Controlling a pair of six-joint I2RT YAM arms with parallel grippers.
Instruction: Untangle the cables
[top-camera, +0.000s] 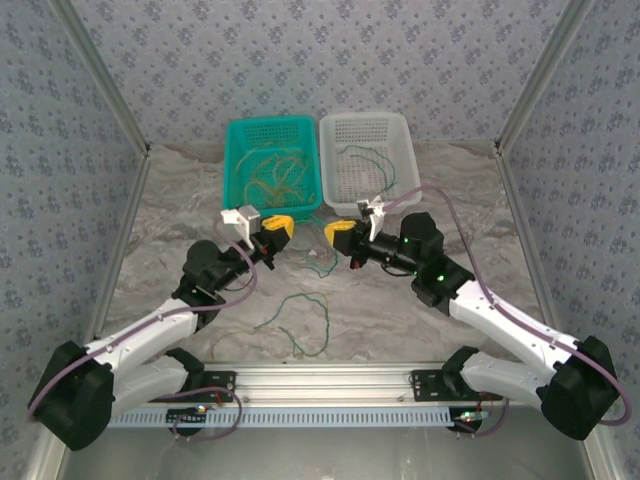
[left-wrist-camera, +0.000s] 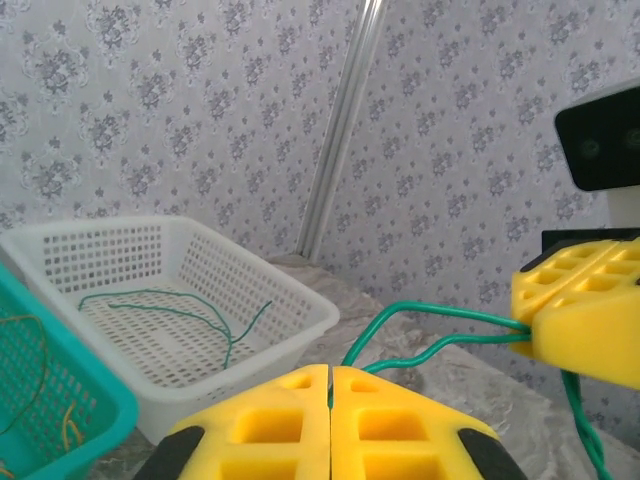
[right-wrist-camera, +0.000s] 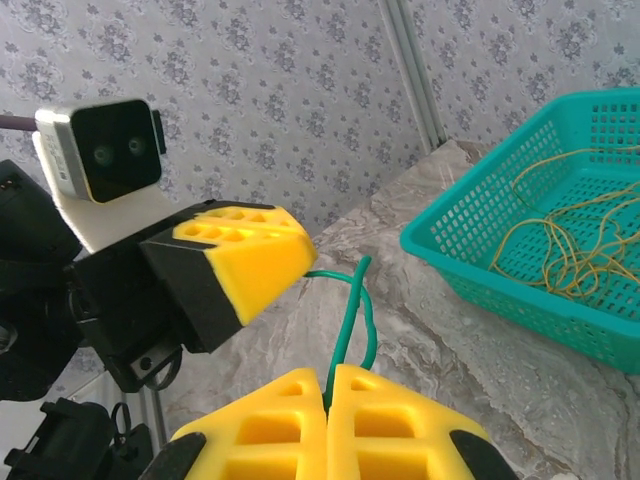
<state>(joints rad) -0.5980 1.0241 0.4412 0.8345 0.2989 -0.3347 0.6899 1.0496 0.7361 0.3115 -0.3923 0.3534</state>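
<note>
A dark green cable (left-wrist-camera: 440, 318) spans the short gap between both grippers above the table. My left gripper (left-wrist-camera: 330, 375) is shut on one part of it. My right gripper (right-wrist-camera: 328, 385) is shut on another part of the same green cable (right-wrist-camera: 348, 320). From above, the left gripper (top-camera: 285, 232) and right gripper (top-camera: 335, 235) face each other just in front of the baskets. A green cable (top-camera: 290, 300) lies in loops on the table below them. Yellowish cables (top-camera: 275, 175) lie tangled in the teal basket (top-camera: 232, 170). Another green cable (top-camera: 375, 165) lies in the white basket (top-camera: 410, 150).
The two baskets stand side by side at the back of the marble table, teal on the left, white on the right. Patterned walls with metal posts close in the back and both sides. An aluminium rail (top-camera: 320, 380) runs along the near edge between the arm bases.
</note>
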